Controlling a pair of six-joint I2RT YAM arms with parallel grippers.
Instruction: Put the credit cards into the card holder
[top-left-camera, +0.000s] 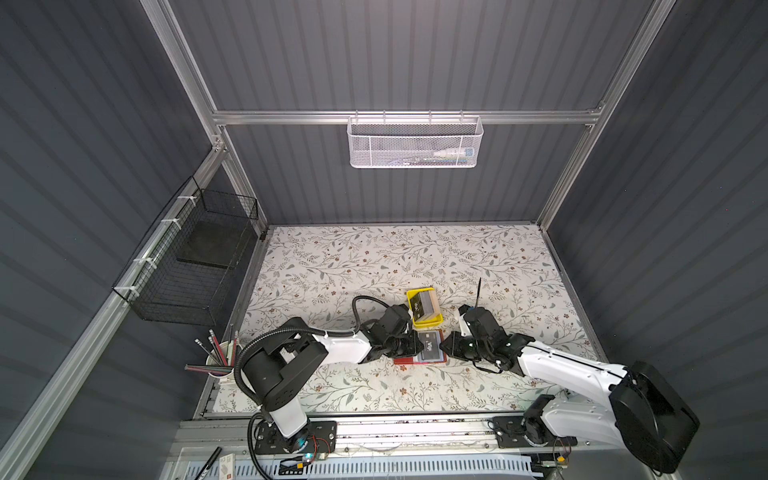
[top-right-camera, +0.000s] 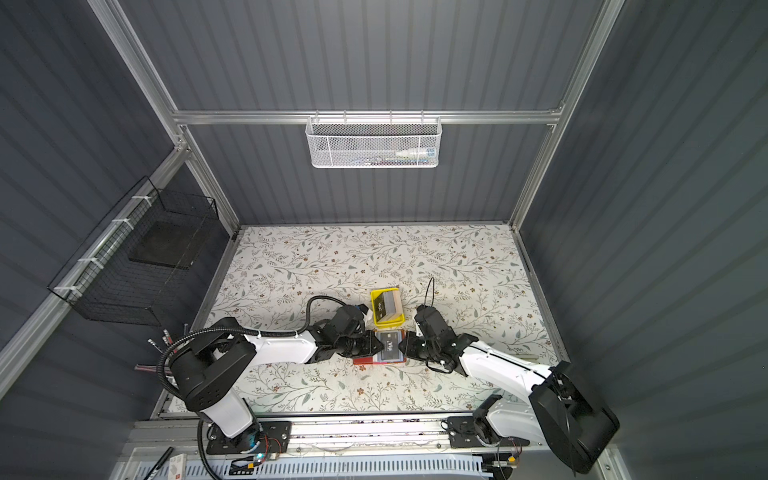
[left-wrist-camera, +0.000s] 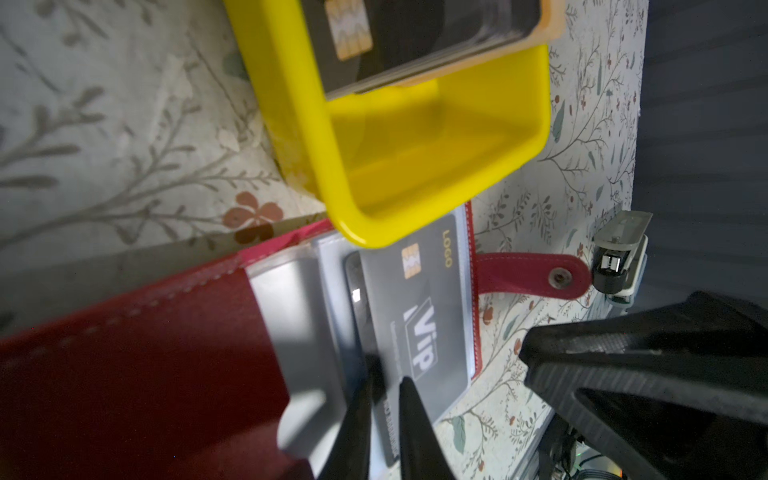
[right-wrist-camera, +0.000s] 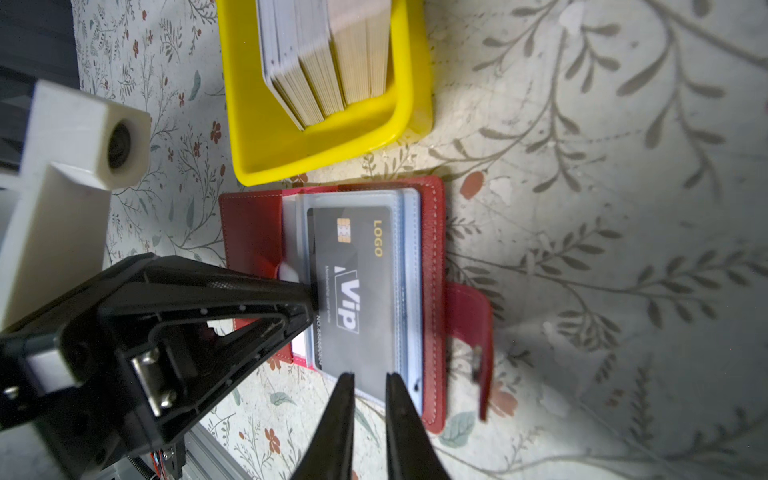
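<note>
Evidently, the seating of one card is the step in hand. The card holder (right-wrist-camera: 434, 270) is laid open on the floral table (top-left-camera: 374, 266), in its near half, between the two grippers. A black VIP card (right-wrist-camera: 353, 291) is seen lying in the top clear pocket (right-wrist-camera: 409, 270). Most of its face is dulled by the film, while a dark strip along its left long edge is left uncovered.

The left gripper (right-wrist-camera: 311, 302) is brought in from the left, its fingers drawn almost together and the tips set against that bare edge. No pinch on the card can be made out, and a push is judged likelier than a hold. The right gripper (right-wrist-camera: 370, 376) is placed at the right edge of the holder, its fingers narrowly apart with the film's edge showing between them. Whether the film is clamped cannot be told.

The snap strap (right-wrist-camera: 469, 316) is spread out to the right. Just beyond the holder's far edge a yellow tray (right-wrist-camera: 239, 104) is stood, with the other credit cards (right-wrist-camera: 332, 54) stacked in it.

For the next move, a short, level push to the right is called for, until the bare strip is taken in by the pocket. The pocket must be steadied against sliding or buckling meanwhile. Another card is then to be fetched from the tray.
</note>
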